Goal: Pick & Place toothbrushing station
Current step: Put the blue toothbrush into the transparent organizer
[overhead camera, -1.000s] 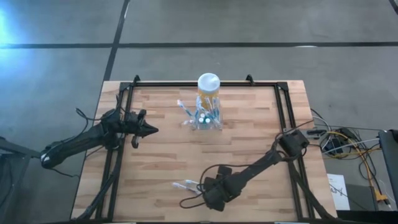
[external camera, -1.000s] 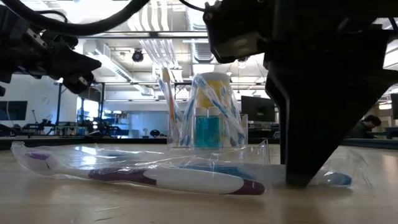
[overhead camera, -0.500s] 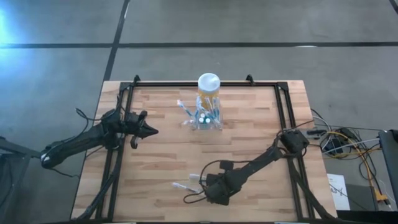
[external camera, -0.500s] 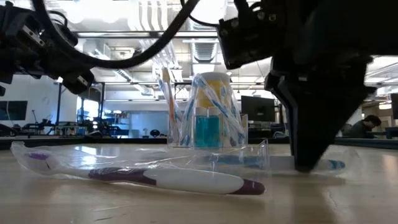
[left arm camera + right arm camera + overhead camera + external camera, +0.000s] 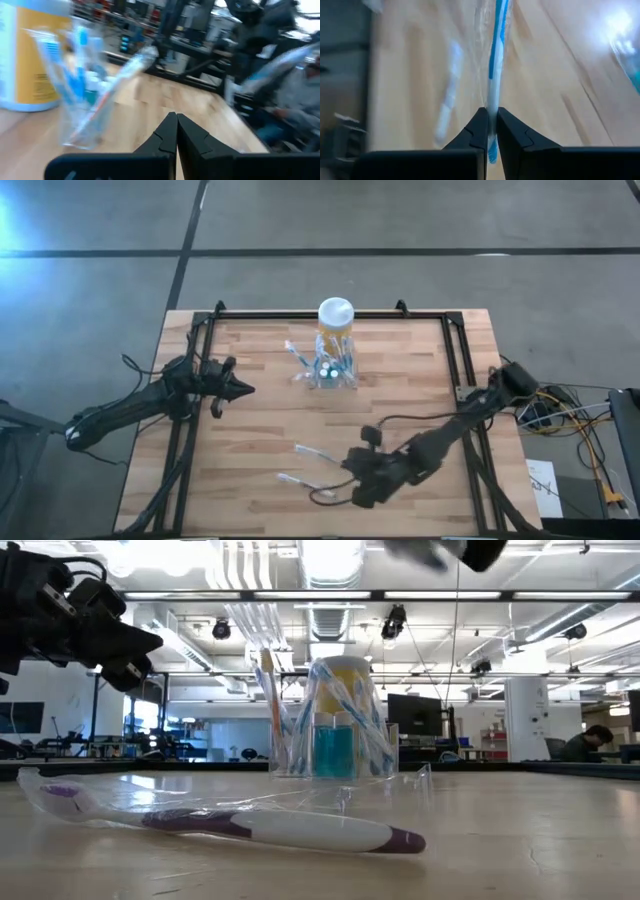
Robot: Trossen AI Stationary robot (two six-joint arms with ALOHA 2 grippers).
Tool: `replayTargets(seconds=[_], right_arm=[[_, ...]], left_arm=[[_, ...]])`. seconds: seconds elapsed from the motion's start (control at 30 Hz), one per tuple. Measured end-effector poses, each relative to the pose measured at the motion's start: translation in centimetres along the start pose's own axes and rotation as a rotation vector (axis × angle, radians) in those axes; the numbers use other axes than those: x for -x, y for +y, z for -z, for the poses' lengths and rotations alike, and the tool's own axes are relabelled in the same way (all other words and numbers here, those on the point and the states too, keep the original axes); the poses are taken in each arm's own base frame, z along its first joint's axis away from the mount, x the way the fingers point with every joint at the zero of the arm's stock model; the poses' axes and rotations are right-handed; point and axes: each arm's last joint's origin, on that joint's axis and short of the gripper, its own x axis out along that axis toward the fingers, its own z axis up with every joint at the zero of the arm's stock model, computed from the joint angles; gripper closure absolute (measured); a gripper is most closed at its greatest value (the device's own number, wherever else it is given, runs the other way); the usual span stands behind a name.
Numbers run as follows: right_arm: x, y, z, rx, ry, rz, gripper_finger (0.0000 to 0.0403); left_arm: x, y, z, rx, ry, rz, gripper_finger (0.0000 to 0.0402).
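Toothbrushing station [image 5: 333, 370] touching yellow jar [image 5: 335, 323]; right tool [image 5: 490, 131] grasping wrapped blue toothbrush [image 5: 496, 55]; left tool [image 5: 176, 131] clenched, apart.

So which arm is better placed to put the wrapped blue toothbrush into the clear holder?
Right. The right gripper already grips the wrapped blue toothbrush. The left gripper hangs empty, jaws shut, beside the clear holder.

An open lab hall: ceiling ducts [image 5: 330, 615], monitors [image 5: 415, 712], concrete floor [image 5: 100, 300].
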Motion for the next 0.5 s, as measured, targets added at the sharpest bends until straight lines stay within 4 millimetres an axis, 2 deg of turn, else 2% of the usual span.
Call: replayTargets(seconds=[0.23, 0.5], right_arm=[[2.0, -0.7, 0.6, -0.004, -0.385, -0.230, 0.0387], [1.2, -2.6, 3.7, -0.014, -0.583, -0.311, 0.0387]], left_arm=[[0.0, 0.1, 0.0, 0.003, -0.015, -0.049, 0.0394], [-0.2, 0.4, 0.4, -0.001, 0.039, -0.079, 0.0394]])
